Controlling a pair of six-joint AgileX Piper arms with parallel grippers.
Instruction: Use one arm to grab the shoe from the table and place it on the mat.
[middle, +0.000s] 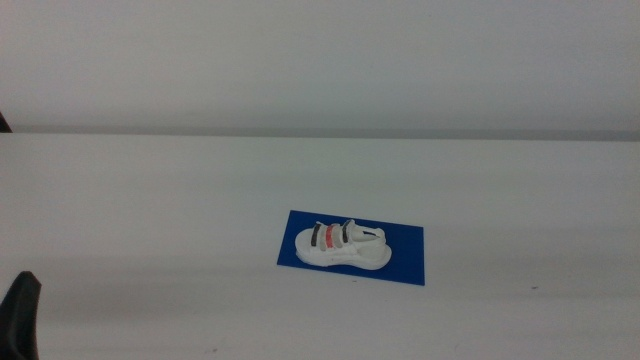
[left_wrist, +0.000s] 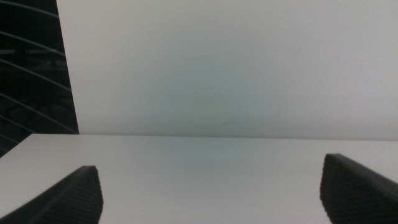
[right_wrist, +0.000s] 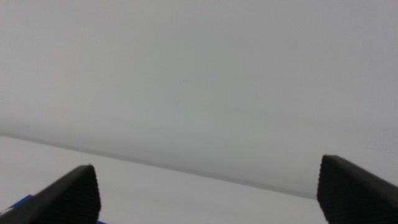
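Dark ribbed jaws of the left gripper (left_wrist: 211, 193) stand wide apart with nothing between them, only the plain white table (left_wrist: 205, 168) ahead. Likewise the right gripper (right_wrist: 208, 193) is spread wide and holds nothing, a corner of the thin dark-blue rectangular mat (right_wrist: 18, 202) just beside one jaw. Well clear of both, the small white sandal-like shoe (middle: 340, 245) with red and dark straps lies flat on that mat.

In the middle view you see only a dark sliver of the left gripper (middle: 22, 315), cut off at the lower-left corner. The right gripper (right_wrist: 208, 193) shows only two spread jaw tips in its wrist view. There, the mat (right_wrist: 18, 202) is a small blue corner behind one tip.
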